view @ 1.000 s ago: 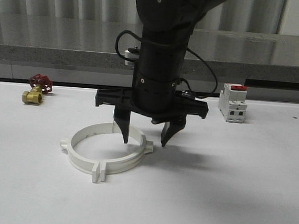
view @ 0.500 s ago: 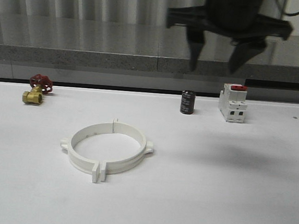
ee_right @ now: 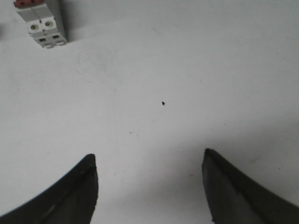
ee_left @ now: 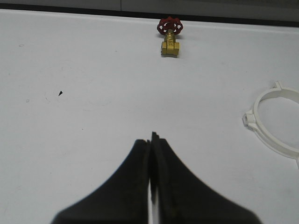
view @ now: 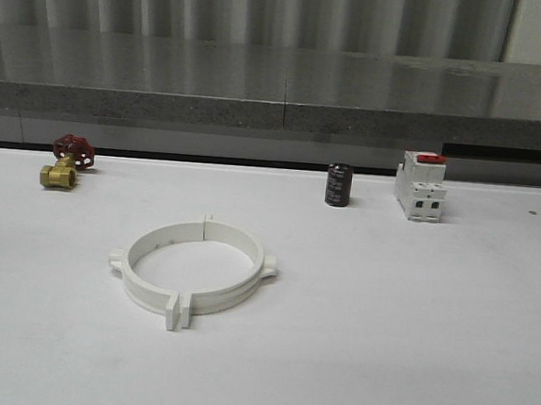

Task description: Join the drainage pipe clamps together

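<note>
Looks like the two pipe clamps (view: 192,270) are being left sitting as one closed ring on the white bench (view: 409,347), job probably done, since the left tool (ee_left: 151,140) is being held pinched shut on nothing and the right tool (ee_right: 149,161) spread wide, empty.

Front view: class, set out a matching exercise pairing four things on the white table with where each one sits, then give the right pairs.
Column one:
1. brass valve with red handwheel
2. black cylinder
3. white breaker with red top
4. drainage pipe clamps

Column two:
A. far right along the back edge
B. nearer the camera, left of centre, lying closed as a ring
C. far left along the back edge
D. at the back, just left of the breaker

Pairs: 1-C, 2-D, 3-A, 4-B
</note>
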Tool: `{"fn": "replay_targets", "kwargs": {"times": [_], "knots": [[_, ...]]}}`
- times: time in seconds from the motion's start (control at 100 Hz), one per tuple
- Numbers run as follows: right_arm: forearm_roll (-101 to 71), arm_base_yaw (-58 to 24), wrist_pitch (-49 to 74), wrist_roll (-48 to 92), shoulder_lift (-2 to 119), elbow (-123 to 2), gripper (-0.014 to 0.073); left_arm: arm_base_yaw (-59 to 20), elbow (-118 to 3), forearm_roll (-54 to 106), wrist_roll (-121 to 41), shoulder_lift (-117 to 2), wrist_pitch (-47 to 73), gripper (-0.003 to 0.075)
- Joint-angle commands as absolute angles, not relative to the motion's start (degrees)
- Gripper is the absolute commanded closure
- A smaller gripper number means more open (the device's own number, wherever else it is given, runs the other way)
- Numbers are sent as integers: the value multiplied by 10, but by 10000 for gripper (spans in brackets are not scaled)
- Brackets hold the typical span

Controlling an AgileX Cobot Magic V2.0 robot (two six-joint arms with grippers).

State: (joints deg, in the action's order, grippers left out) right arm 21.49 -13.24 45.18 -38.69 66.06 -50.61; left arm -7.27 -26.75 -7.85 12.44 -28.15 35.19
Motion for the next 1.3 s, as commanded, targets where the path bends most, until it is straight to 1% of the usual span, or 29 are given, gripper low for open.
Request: {"fn": "replay_targets", "kwargs": {"times": [0.0,0.22,0.29,0.36,0.41,0.43,0.48,0.5,0.55,0.57,0.61,1.29], "knots": [[231,-129,424,-367,592,-477,104,-72,-283,-80,124,-282,313,741],[231,-129,423,-339,464,-385,111,-72,-283,-80,124,-282,313,741],[231,-129,421,-325,425,-367,155,-72,-283,-80,124,-282,313,741],[231,-129,416,-314,391,-353,253,-72,-283,-80,124,-282,313,741],[231,-129,413,-312,372,-347,358,-72,-283,-80,124,-282,313,741],[231,-129,412,-312,365,-345,387,-72,-283,-80,124,-282,313,741],[232,-129,410,-312,352,-344,503,-72,-283,-80,124,-282,313,741],[232,-129,410,-312,350,-344,532,-72,-283,-80,124,-282,313,741],[233,-129,407,-312,346,-344,641,-72,-283,-80,124,-282,313,741],[233,-129,406,-312,346,-344,668,-72,-283,-80,124,-282,313,741],[233,-129,404,-312,346,-344,656,-72,-283,-80,124,-282,313,741],[233,-129,404,-313,347,-344,662,-72,-283,-80,124,-282,313,741]]}}
